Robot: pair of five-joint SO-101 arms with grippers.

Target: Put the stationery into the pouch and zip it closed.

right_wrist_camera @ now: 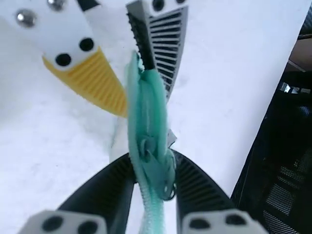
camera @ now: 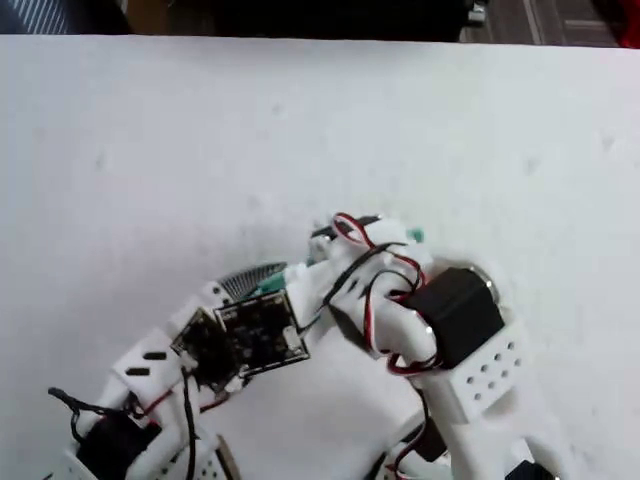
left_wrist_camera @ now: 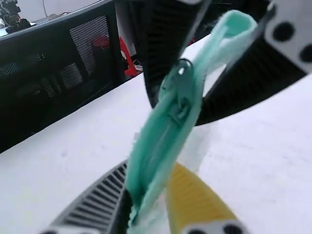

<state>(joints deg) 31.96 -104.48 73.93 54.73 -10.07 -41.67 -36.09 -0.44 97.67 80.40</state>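
Note:
The teal fabric pouch point(left_wrist_camera: 161, 131) is stretched edge-on between both grippers above the white table. My left gripper point(left_wrist_camera: 148, 170), with one grey ribbed finger point(left_wrist_camera: 97, 204) and one yellow finger point(left_wrist_camera: 195, 204), is shut on one end of it. My right gripper point(right_wrist_camera: 153, 158), with black fingers point(right_wrist_camera: 200, 187), is shut on the pouch point(right_wrist_camera: 144, 112) at the zipper slider point(right_wrist_camera: 158, 168). In the high view the two grippers meet near the lower middle, left gripper point(camera: 265, 280) and right gripper point(camera: 330, 245), and small teal bits of the pouch point(camera: 272, 287) peek out under them.
The white table point(camera: 300, 120) stretches wide beyond the arms to its far edge. Red and black cables point(camera: 375, 265) loop over the right arm. A black mesh panel point(left_wrist_camera: 53, 78) stands past the table's edge.

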